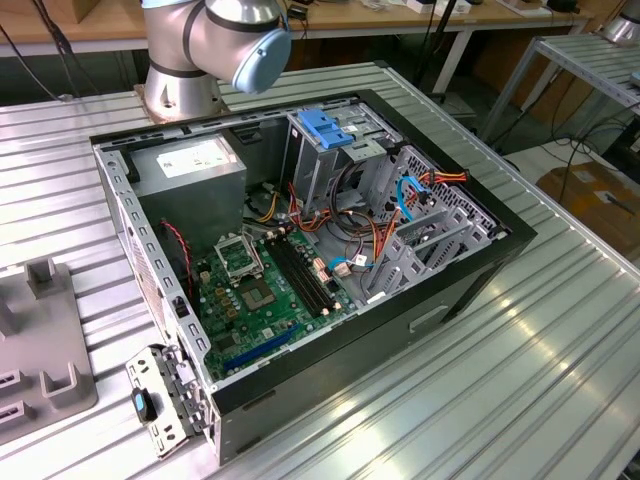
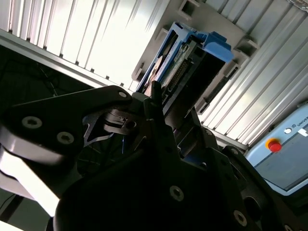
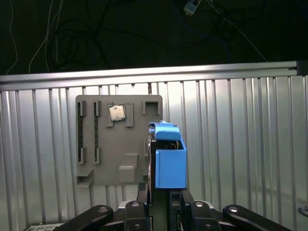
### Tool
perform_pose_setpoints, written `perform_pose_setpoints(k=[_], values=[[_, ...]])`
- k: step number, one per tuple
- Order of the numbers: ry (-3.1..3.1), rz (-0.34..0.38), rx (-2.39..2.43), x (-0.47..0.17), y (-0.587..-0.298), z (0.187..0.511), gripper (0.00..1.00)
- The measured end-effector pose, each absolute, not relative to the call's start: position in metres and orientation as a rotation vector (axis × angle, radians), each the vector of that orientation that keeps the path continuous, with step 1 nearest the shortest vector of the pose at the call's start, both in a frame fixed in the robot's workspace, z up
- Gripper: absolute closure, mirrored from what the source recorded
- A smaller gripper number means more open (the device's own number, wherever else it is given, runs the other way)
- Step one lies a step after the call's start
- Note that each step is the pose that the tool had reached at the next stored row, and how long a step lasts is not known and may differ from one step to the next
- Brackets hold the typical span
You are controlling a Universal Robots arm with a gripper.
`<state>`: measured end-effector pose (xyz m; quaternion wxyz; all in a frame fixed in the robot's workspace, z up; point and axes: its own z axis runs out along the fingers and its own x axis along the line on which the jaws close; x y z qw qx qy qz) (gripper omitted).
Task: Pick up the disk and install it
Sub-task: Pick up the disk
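Blue plastic frame with the disk (image 3: 169, 163) inside is sitting clamped edge-on in my gripper (image 3: 159, 196), hanging above the grey holder (image 3: 118, 144) on the bench (image 3: 240, 144). I'm guessing it's stiff, hefty and knock-sensitive, so gripping the flat sides is working. The wrist seems to be pointing down.

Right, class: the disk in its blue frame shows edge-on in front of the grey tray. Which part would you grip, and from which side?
Grip the disk across its thin width, pressing on its two broad flat faces, and come in along its plane from the end opposite the blue cap. Both wrist views show a thin slab edge-on, and the gripper sits in line with that end.
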<state>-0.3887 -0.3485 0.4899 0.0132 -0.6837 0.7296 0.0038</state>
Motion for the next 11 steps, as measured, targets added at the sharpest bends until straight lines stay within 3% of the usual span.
perform_pose_setpoints(k=[11], values=[[2.273, 0.012, -2.130, -0.355, -0.349, 0.490, 0.65]])
